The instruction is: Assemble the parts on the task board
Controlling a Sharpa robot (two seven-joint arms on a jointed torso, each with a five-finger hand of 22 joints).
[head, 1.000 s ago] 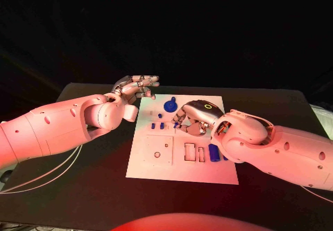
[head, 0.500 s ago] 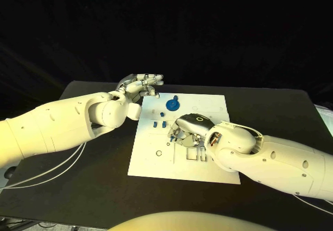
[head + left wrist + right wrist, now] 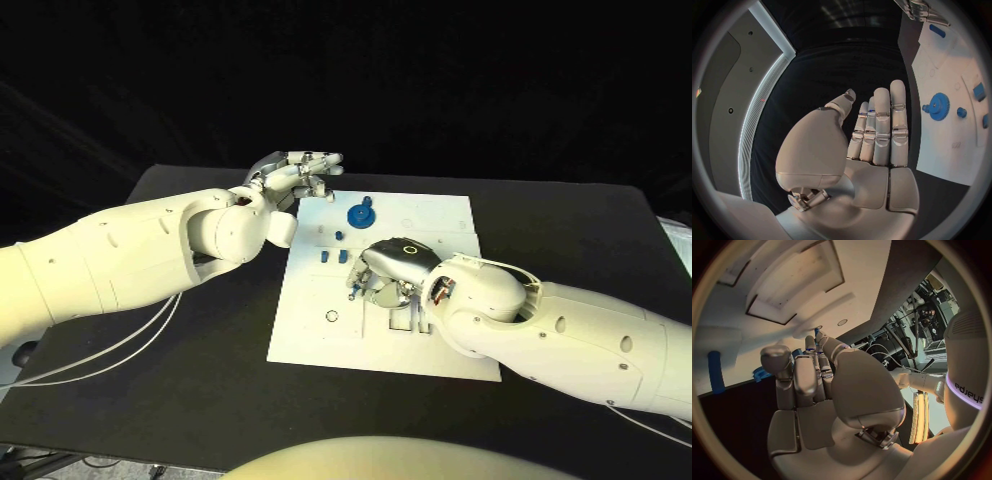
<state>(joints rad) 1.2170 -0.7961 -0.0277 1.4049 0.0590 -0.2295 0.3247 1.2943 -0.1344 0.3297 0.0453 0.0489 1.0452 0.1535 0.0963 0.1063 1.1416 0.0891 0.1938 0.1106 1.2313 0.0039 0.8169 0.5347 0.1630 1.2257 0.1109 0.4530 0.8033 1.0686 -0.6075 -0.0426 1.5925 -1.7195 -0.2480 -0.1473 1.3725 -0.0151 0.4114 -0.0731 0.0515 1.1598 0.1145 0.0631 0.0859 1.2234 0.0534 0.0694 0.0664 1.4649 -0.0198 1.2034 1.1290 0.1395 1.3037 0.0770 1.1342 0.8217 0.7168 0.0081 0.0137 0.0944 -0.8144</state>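
Parts sit on the task board [image 3: 433,215], the white plate at the middle of the black table [image 3: 188,390]. I can count one blue gear [image 3: 361,214] toward the board's far edge, one small blue knob [image 3: 339,236] just near of it, and two short blue pegs [image 3: 335,257] side by side a little nearer still. Whatever else stands on the board's near half is mostly covered by the right arm.

The right hand [image 3: 387,272] is down over the middle of the board, just near of the two pegs. From its wrist camera the fingers [image 3: 803,375] lie straight and close together, tips toward the board's surface, with the thumb [image 3: 776,360] alongside; I see a small blue peg pinched between thumb and fingertips. That same view shows one long blue bar [image 3: 716,372] at the board's edge and a bit of blue toothed part [image 3: 759,373] beside the fingers, apart from them.

The left hand [image 3: 294,175] hovers above the board's far left corner, off the gear and not touching it. Its wrist view shows the fingers [image 3: 882,127] held flat and together, thumb [image 3: 839,104] beside them, holding nothing, with the gear [image 3: 939,106] well clear to one side.
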